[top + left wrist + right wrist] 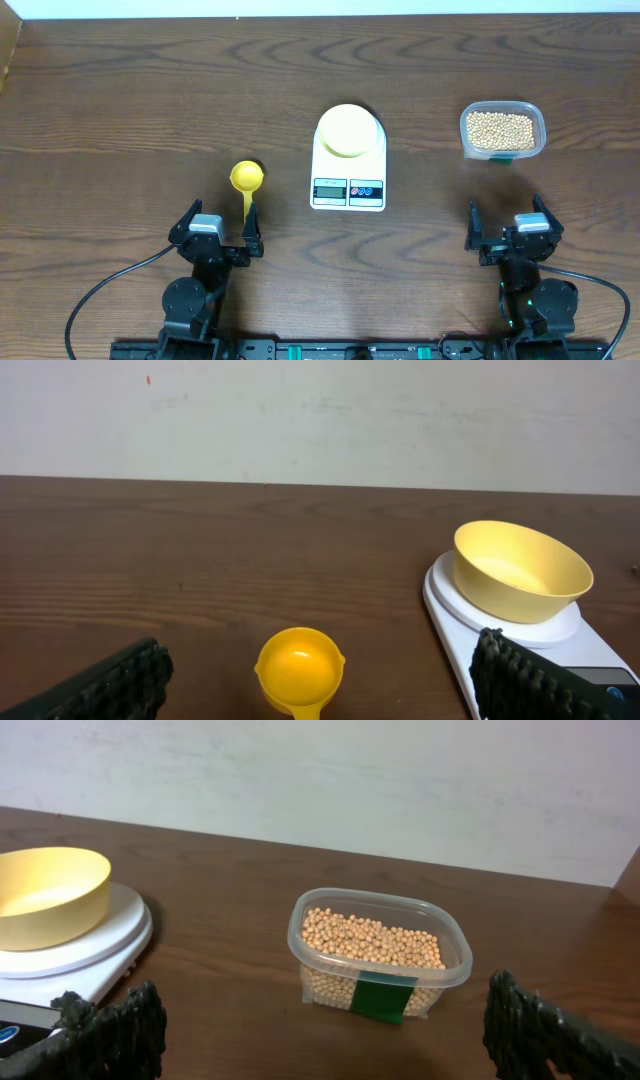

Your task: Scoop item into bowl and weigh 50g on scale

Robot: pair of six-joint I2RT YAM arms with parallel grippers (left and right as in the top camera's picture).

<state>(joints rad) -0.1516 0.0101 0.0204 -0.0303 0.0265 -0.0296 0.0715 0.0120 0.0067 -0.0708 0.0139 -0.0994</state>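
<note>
Nearest, my left gripper (222, 218) and right gripper (506, 214) both gape wide, holding nothing. Just ahead lies the yellow scoop (245, 178). Beyond, the bowl (348, 131) sits on the scale (348, 190), with the beans (500, 129) in their clear container (542, 120) to the right.

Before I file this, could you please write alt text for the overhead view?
A scale carrying an empty yellow bowl sits centred, a yellow scoop to its left and a tub of beans to its right. The left gripper and right gripper stand open below.

Even, soft light — sharp, softly shadowed
</note>
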